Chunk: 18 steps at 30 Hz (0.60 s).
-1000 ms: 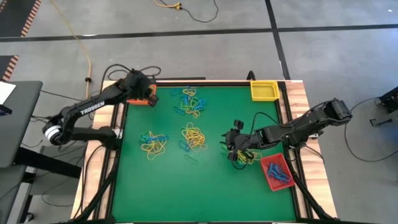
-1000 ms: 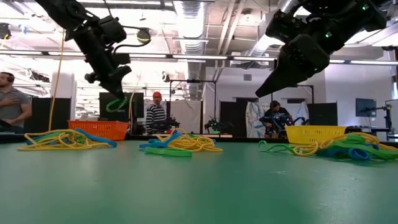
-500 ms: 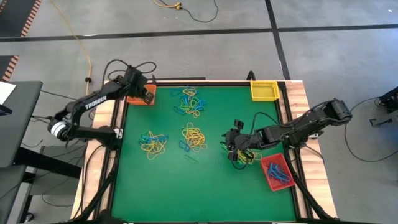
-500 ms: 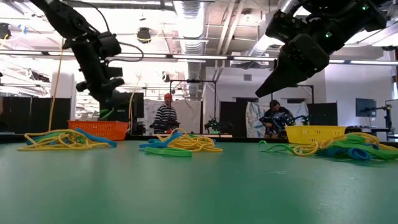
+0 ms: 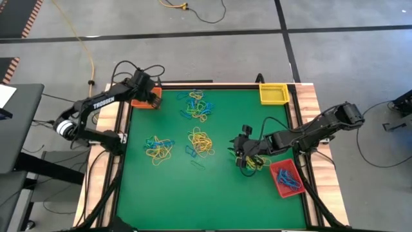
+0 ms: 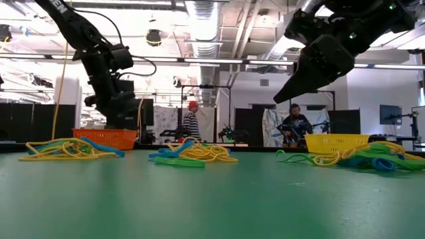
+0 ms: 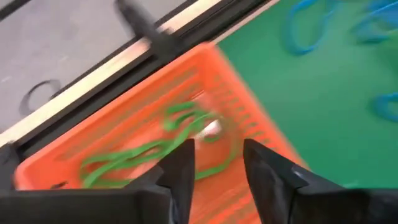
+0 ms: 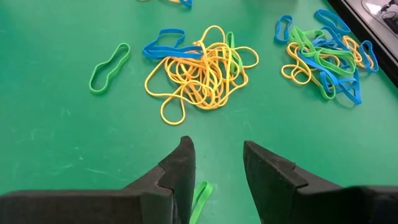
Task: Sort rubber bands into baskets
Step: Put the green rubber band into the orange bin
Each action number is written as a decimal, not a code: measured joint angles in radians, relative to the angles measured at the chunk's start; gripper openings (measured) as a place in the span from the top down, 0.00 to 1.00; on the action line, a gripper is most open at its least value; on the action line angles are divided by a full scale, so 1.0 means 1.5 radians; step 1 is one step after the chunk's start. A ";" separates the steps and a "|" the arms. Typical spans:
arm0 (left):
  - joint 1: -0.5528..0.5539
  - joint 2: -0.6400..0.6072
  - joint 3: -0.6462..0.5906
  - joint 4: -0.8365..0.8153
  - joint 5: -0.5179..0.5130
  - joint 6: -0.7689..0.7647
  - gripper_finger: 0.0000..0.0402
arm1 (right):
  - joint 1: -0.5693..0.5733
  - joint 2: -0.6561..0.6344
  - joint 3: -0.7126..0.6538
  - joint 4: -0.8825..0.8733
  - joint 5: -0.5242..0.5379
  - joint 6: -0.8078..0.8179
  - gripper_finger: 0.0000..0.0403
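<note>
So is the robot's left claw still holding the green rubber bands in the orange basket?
Apart. The left wrist view shows the left gripper open, with the green rubber bands lying loose in the orange basket beyond its fingertips.

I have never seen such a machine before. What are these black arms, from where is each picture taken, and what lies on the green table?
These are two robot arms, each ending in a two-finger gripper. One picture looks straight down from above, one looks level across the table, and one comes from a camera on each wrist.

On the green table lie heaps of rubber bands in yellow, blue and green, plus three small baskets at its edges: the orange basket, the yellow basket and the red basket, which holds blue bands.

The left gripper hangs open above the orange basket, where green bands lie. The right gripper is open and empty, low over the table near a loose green band.
</note>
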State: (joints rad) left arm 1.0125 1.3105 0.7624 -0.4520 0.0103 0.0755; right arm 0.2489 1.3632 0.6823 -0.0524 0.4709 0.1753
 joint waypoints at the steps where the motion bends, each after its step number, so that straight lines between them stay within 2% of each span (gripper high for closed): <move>1: -0.006 -0.006 0.000 0.000 0.029 0.004 0.67 | 0.000 0.000 0.000 0.000 0.000 0.000 0.59; 5: -0.046 -0.029 0.000 -0.007 0.150 0.011 0.66 | 0.000 0.000 0.000 0.000 0.000 0.000 0.59; 7: -0.080 -0.040 0.000 -0.013 0.171 0.011 0.66 | 0.000 0.000 0.000 0.000 0.000 0.000 0.59; 15: -0.209 -0.044 0.000 0.012 0.051 0.019 0.66 | -0.006 0.000 0.000 0.002 0.000 0.000 0.59; 18: -0.234 -0.044 0.000 0.048 0.036 0.020 0.66 | -0.006 0.000 0.000 0.004 0.001 0.000 0.59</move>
State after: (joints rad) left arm 0.6617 1.2449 0.7624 -0.3795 0.0640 0.1051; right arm 0.2394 1.3632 0.6823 -0.0465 0.4721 0.1749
